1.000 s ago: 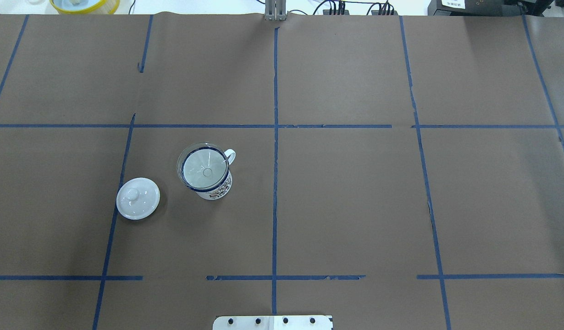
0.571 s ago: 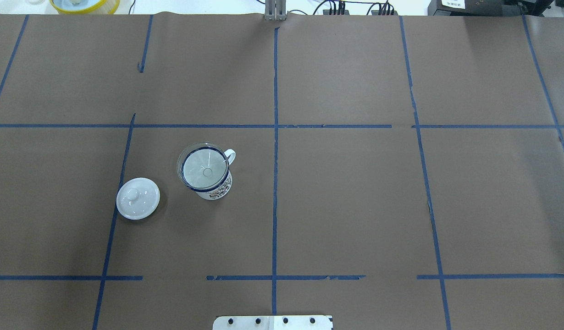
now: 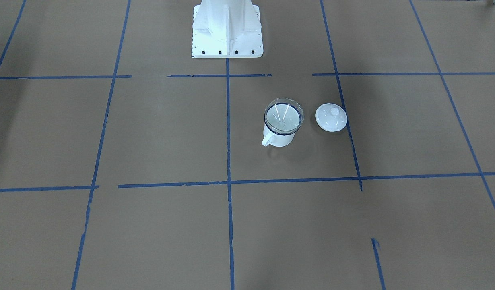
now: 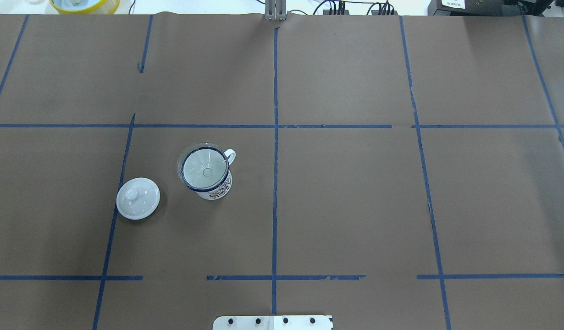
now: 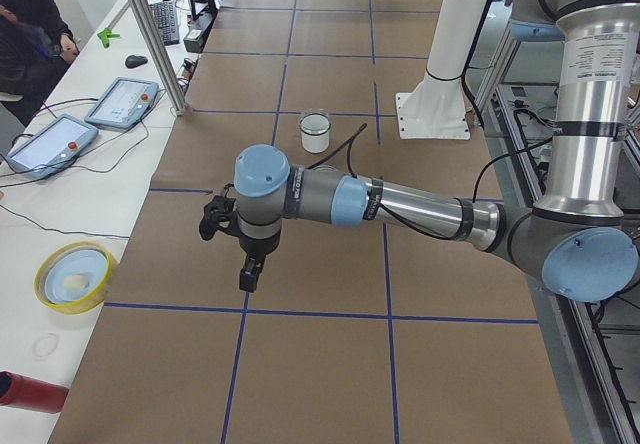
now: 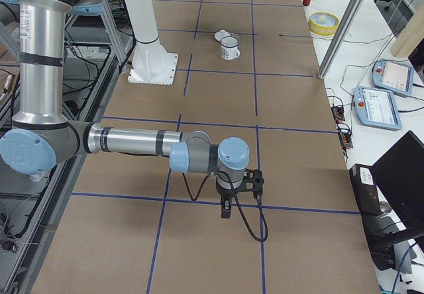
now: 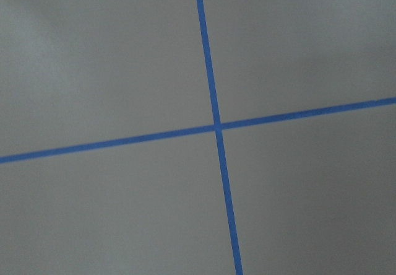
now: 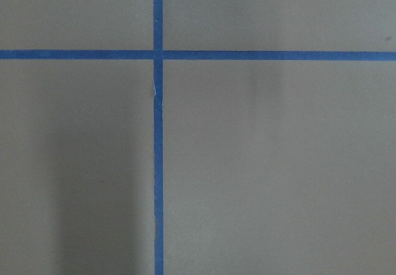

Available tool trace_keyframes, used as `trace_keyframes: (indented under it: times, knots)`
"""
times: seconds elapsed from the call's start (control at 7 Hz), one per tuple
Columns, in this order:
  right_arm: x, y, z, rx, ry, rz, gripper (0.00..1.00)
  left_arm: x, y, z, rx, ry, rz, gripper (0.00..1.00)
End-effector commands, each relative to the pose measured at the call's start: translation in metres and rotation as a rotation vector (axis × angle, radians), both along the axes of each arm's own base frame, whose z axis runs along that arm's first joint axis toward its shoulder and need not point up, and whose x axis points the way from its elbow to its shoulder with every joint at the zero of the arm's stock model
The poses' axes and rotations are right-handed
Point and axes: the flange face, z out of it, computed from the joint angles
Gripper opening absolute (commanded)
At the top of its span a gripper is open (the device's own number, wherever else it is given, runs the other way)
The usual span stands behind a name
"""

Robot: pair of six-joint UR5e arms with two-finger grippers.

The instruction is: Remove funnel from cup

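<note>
The clear funnel point(image 4: 197, 170) sits in the white cup point(image 4: 216, 189) with the dark blue rim, upright on the brown table left of centre. Both also show in the front-facing view, the funnel point(image 3: 283, 114) in the cup point(image 3: 278, 139), handle toward the camera. Neither gripper shows in the overhead or front-facing views. The left gripper point(image 5: 247, 279) hangs over the table's left end, far from the cup point(image 5: 314, 134). The right gripper point(image 6: 226, 209) hangs over the right end, far from the cup point(image 6: 229, 48). I cannot tell whether either is open or shut. The wrist views show only paper and blue tape.
A white knobbed lid point(image 4: 138, 198) lies on the table just left of the cup. The robot's white pedestal point(image 3: 226, 28) stands at the near edge. A yellow bowl point(image 4: 85, 4), tablets point(image 5: 122, 102) and a seated person point(image 5: 30, 34) are beyond the far edge.
</note>
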Motion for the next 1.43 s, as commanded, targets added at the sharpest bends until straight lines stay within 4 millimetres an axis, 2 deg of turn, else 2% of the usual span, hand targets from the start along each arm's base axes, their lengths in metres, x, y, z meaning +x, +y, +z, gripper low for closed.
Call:
trace_keyframes:
  times: [0.0,0.14,0.29,0.43,0.57,0.71,1.0,1.14,1.29]
  knots:
    - [0.000,0.000,0.000,0.000,0.000,0.000,1.00,-0.012,-0.060,-0.099,0.220,-0.126,-0.039,1.00]
    - [0.000,0.000,0.000,0.000,0.000,0.000,1.00,-0.005,-0.059,-0.123,0.164,-0.017,-0.161,1.00]
    - [0.000,0.000,0.000,0.000,0.000,0.000,1.00,0.028,-0.066,-0.155,0.112,0.141,-0.214,1.00]
    - [0.000,0.000,0.000,0.000,0.000,0.000,1.00,0.079,-0.075,-0.176,0.101,0.175,-0.174,1.00]
    - [0.000,0.000,0.000,0.000,0.000,0.000,1.00,0.149,-0.076,-0.213,0.103,0.214,-0.104,1.00]
    - [0.000,0.000,0.000,0.000,0.000,0.000,1.00,0.209,-0.074,-0.236,0.041,0.261,-0.081,1.00]
    - [0.000,0.000,0.000,0.000,0.000,0.000,1.00,0.315,-0.056,-0.291,-0.218,0.387,-0.161,1.00]
    - [0.000,0.000,0.000,0.000,0.000,0.000,1.00,0.369,-0.041,-0.318,-0.271,0.400,-0.191,1.00]
    - [0.000,0.000,0.000,0.000,0.000,0.000,1.00,0.429,-0.022,-0.331,-0.356,0.371,-0.212,1.00]
